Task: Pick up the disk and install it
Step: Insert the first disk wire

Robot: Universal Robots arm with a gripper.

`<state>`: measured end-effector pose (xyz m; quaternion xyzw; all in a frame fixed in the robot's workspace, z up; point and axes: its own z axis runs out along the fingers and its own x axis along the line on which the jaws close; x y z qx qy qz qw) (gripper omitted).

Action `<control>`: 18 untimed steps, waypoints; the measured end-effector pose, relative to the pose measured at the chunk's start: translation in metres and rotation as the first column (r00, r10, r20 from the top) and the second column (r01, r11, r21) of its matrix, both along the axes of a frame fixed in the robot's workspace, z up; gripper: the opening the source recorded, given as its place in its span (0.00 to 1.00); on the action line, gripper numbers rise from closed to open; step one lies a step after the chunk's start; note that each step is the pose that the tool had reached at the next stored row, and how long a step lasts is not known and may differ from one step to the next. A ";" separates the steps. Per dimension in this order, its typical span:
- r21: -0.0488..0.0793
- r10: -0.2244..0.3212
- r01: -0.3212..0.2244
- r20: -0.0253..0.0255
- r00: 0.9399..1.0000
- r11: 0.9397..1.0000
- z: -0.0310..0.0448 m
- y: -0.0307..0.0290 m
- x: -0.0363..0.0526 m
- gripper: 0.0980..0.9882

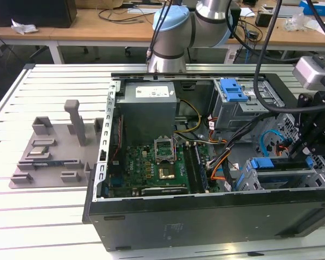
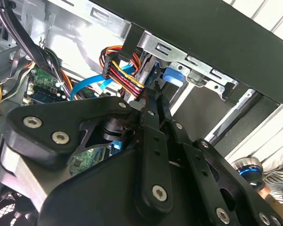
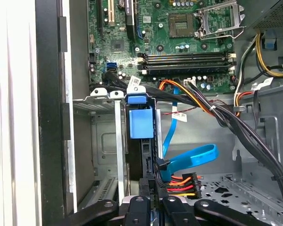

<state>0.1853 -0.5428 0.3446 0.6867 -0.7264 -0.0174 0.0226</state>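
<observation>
Slatted metal bench (image 1: 54, 216), open computer case (image 1: 206, 216), hand (image 3: 148, 200) clamped on disk (image 3: 140, 123), no legible writing.

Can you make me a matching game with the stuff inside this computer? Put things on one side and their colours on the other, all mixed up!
Things:
1. circuit board
2. power box
3. flat curved cable
4. computer case

Colours:
A. blue
B. black
C. green
D. grey

Right pairs: 1-C, 2-D, 3-A, 4-B.

The circuit board lies flat in the bottom of the open case. The power box sits behind it in the exterior view. The flat curved cable loops close to the gripper in the first wrist view.
</observation>
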 end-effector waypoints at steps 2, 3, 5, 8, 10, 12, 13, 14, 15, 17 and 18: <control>0.003 0.000 0.000 0.000 1.000 1.000 -0.0010 0.0000 0.0000 0.08; 0.004 0.000 0.000 0.000 1.000 1.000 -0.0013 0.0000 0.0000 0.08; 0.004 0.000 0.000 0.000 1.000 1.000 -0.0023 0.0000 0.0000 0.08; 0.005 0.000 0.000 0.000 1.000 1.000 -0.0045 -0.0002 0.0000 0.08; 0.005 0.000 0.000 0.000 1.000 1.000 -0.0045 -0.0002 0.0000 0.08; 0.005 0.000 0.000 0.000 1.000 1.000 -0.0049 -0.0003 0.0000 0.08; 0.005 0.000 0.000 0.000 1.000 1.000 -0.0064 -0.0004 0.0000 0.08; 0.004 0.000 0.000 0.000 1.000 1.000 -0.0080 -0.0005 0.0000 0.08; 0.004 0.000 0.000 0.000 1.000 1.000 -0.0084 -0.0005 0.0000 0.08; 0.005 0.000 0.000 0.000 1.000 1.000 -0.0088 -0.0005 0.0000 0.08; 0.006 0.000 0.000 0.000 1.000 1.000 -0.0094 -0.0005 0.0000 0.08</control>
